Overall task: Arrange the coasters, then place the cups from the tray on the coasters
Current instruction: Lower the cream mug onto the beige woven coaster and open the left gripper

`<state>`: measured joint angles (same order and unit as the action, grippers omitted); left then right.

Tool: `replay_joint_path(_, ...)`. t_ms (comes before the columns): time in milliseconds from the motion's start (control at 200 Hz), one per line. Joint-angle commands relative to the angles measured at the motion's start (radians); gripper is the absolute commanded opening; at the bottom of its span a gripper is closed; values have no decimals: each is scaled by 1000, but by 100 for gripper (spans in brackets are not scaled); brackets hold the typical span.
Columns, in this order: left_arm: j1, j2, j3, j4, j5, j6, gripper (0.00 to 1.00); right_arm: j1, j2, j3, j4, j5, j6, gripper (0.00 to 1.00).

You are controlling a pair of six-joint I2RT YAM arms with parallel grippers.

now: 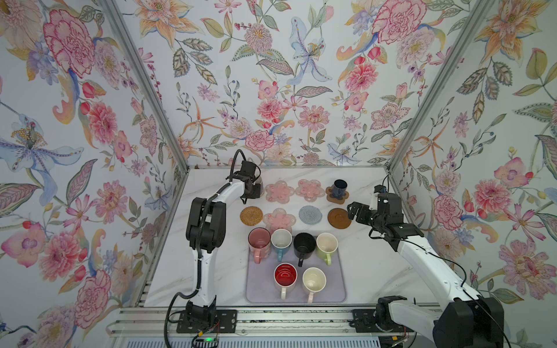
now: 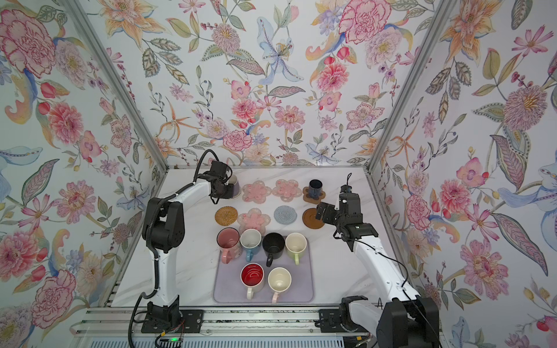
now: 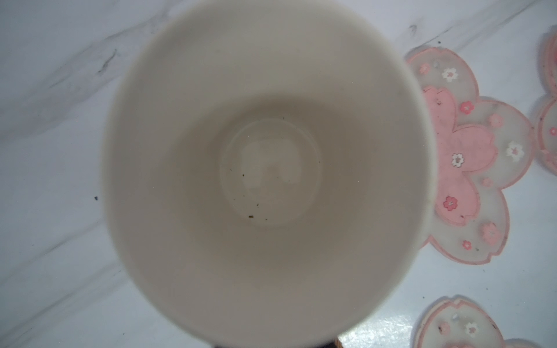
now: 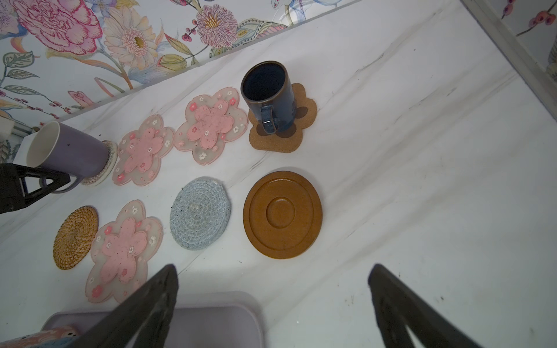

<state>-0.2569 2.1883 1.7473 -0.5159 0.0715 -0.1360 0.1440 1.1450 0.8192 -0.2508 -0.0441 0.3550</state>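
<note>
My left gripper (image 1: pixel 252 188) is shut on the handle of the lavender cup (image 4: pixel 69 150), whose base sits at the clear beaded coaster (image 4: pixel 105 168) at the back left. The left wrist view looks down into this cup (image 3: pixel 265 168). A small navy cup (image 1: pixel 340 187) stands on the brown paw coaster (image 1: pixel 331 197). Three pink flower coasters (image 1: pixel 279 191) (image 1: pixel 309 189) (image 1: pixel 278 220), the rattan one (image 1: pixel 251 215), the grey knitted one (image 1: pixel 310 214) and the wooden disc (image 1: pixel 339 217) lie bare. My right gripper (image 4: pixel 272 268) hangs open beside the wooden disc, holding nothing.
The lavender tray (image 1: pixel 331 289) at the front holds several cups: pink (image 1: pixel 259 241), blue (image 1: pixel 281 241), black (image 1: pixel 304 244), light green (image 1: pixel 327 244), white with red inside (image 1: pixel 285 278), cream (image 1: pixel 314 281). Floral walls close in the back and both sides.
</note>
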Motion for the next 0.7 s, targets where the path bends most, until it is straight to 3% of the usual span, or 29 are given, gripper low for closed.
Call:
replay_joint_path(0,8,6,41,19,-20,-5,0,4,-5,31,-24,14,-13,99)
replay_joint_path(140,10,8,39,14,-21,-10,2,5,-4,33,-25,13,-12,99)
replay_joint_path(280,10,1,31,16,-25,-17,15,5,-5,32,-25,12,-11,99)
replay_joint_path(475,8,-16,17,26,-28,-46,55,5,-12,34,-27,14,-10,99)
replay_joint_path(696,8,-84,-15,53,-28,-88,92,6,-14,39,-31,14,-9,99)
